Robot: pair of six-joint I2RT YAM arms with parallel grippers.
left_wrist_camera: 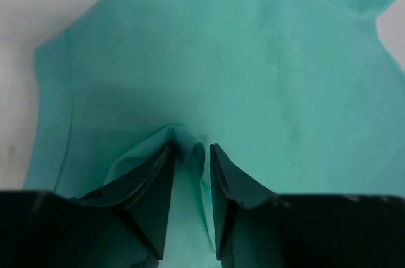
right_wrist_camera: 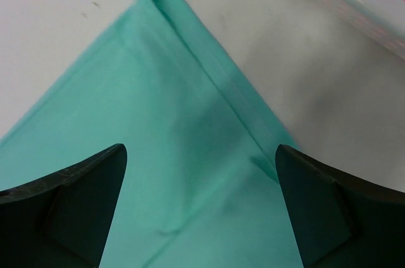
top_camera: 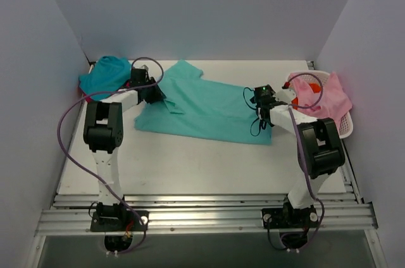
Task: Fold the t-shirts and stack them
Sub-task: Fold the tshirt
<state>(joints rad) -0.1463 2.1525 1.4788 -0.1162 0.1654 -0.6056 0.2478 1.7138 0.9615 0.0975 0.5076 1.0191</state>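
Two arms at work on one garment, top view. Lrg mint-green t-shirt (top_camera: 209,110) spread flat mid-table, long axis approx. 9-to-3 o'clock, one sleeve toward 12. Darker teal t-shirt (top_camera: 104,73) bunched in the 10 o'clock corner of the white table (top_camera: 190,167). Pink garment (top_camera: 326,94) draped over white lattice basket (top_camera: 345,127) at 3 o'clock, w/ a bit of red-orange cloth (top_camera: 314,85) showing on its far side.

L gripper (left_wrist_camera: 192,148) down on the mint shirt's 9 o'clock end, by a turned-over sleeve. L wrist view: fingers (left_wrist_camera: 152,198) only narrowly apart, w/ a raised ridge of mint cloth standing in the gap. Cloth smooth toward 12. Bare table at the 10 and 2 o'clock corners.

R gripper (right_wrist_camera: 199,151) at the shirt's 3 o'clock end, just beside the basket. R wrist view: fingers (right_wrist_camera: 76,198) spread wide, w/ only flat cloth below the gap. Hemmed shirt corner pointing to 11 o'clock. Basket rim crossing the 1 o'clock corner, apart from the shirt. Fingertip contact w/ cloth: cannot tell.
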